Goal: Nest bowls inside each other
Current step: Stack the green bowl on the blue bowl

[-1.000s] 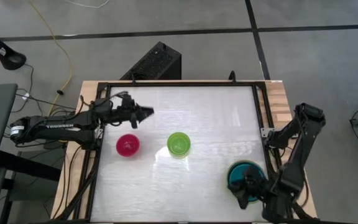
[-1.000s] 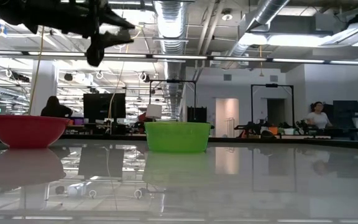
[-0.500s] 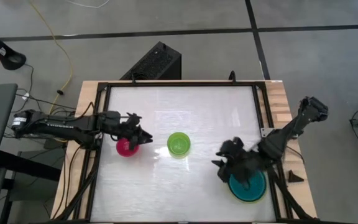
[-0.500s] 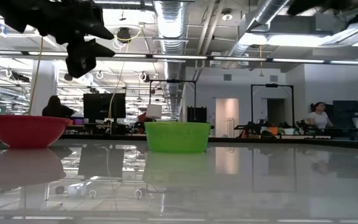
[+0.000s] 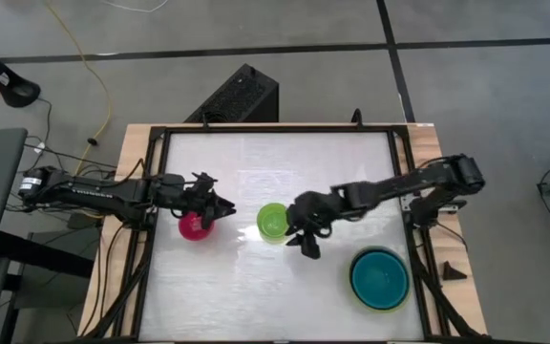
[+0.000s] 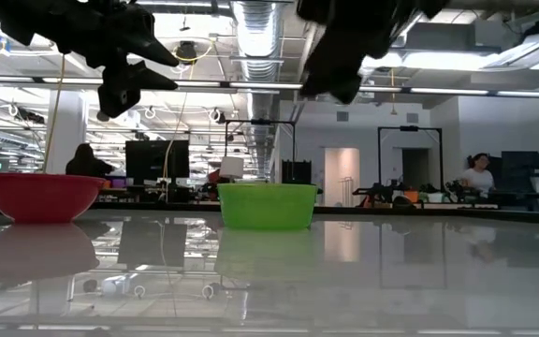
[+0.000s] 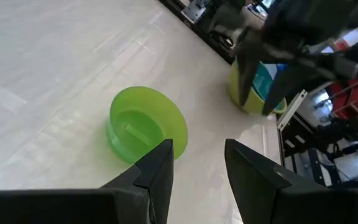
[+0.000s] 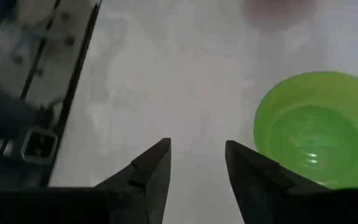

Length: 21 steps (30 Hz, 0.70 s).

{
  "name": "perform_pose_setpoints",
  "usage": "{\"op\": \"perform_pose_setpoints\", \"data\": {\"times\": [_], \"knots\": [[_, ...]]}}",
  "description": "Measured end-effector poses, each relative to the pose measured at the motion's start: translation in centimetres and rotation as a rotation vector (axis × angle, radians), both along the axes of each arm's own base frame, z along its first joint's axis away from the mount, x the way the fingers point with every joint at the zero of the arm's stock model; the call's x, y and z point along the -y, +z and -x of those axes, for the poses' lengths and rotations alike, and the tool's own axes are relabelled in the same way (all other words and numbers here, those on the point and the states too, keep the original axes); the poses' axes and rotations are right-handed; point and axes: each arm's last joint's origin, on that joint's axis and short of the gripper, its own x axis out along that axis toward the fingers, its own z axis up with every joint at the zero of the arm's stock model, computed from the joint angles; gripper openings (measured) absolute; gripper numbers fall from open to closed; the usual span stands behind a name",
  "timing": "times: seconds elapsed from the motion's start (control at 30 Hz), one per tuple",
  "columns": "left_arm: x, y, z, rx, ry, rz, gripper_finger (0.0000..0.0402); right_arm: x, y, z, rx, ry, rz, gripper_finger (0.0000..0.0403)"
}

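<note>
- Right gripper [image 5: 306,232], jaws apart and empty, hangs just beside the small round lime-green plastic bowl [image 5: 274,221] at the table's [image 5: 256,287] centre.
- Left gripper [image 5: 220,204], released, hovers over the smallest magenta plastic bowl [image 5: 195,225] near the left edge.
- Teal bowl [image 5: 380,278] sits nested in larger ones by the right front corner; two remain.

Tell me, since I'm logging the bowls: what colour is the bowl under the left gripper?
Magenta pink bowl; the high view shows it best.

Both arms reach inward, left end effector [image 5: 225,204] and right end effector [image 5: 306,241] parted, empty.
</note>
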Motion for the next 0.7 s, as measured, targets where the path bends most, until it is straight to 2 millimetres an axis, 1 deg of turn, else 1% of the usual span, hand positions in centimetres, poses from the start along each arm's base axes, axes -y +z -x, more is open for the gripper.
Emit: {"op": "perform_pose_setpoints", "data": {"times": [0.13,0.27,0.47,0.7], "knots": [[0.0,0.0,0.0,0.0,0.009,0.041,0.0133,1.5,-2.4,-1.1,-0.051,0.098,0.014,0.0184],[0.1,0.0,0.0,-0.002,-0.005,0.072,0.0133,2.5,-4.5,-2.1,-0.063,0.156,0.071,0.0184],[0.4,0.0,0.0,-0.002,-0.003,0.083,0.0133,3.7,-7.1,-3.5,-0.079,0.149,0.09,0.0184],[0.4,0.0,0.0,-0.001,0.017,0.085,0.0133,3.9,-10.4,-4.1,-0.169,0.141,0.102,0.0183]]}}
